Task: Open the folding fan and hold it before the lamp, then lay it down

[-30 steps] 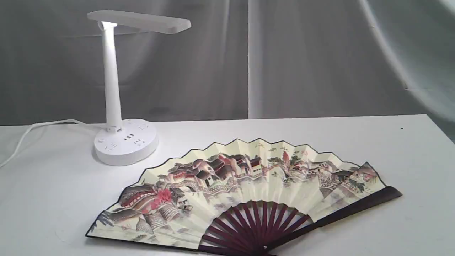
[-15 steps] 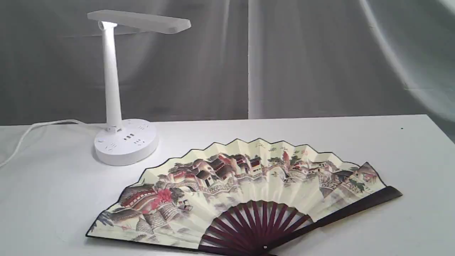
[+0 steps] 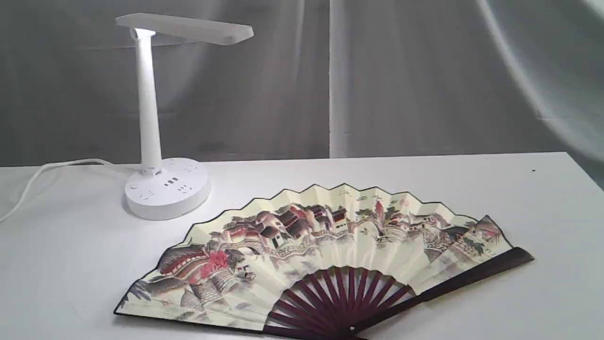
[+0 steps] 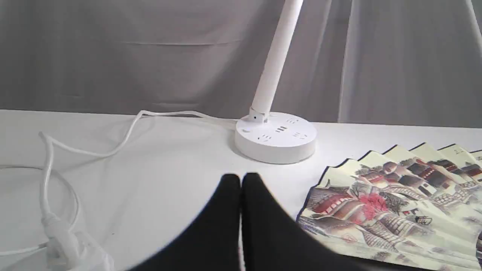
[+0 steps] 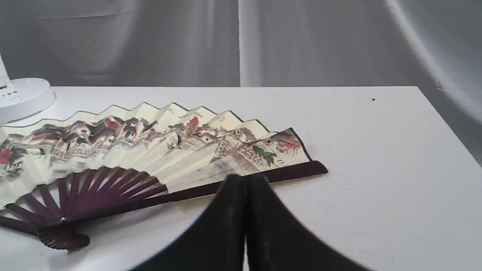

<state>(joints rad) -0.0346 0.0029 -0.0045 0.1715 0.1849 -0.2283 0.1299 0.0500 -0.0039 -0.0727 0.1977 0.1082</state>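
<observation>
Folding fan (image 3: 311, 245) lies fully spread, painted face up, along the front edge of the counter (image 3: 519, 189); lamp (image 3: 148, 108) stands near the back-left corner. I judge the fan laid down and the task finished. Left jaws and right jaws are pressed together and empty, each standing off one end of the fan.

I saw the left arm's black wedge-shaped gripper (image 4: 241, 180) fully closed, fingertips touching. I saw the right arm's black wedge-shaped gripper (image 5: 245, 180) likewise, fingers pressed together.

lamp (image 3: 155, 123) blocks left; table (image 3: 519, 198) open right.
</observation>
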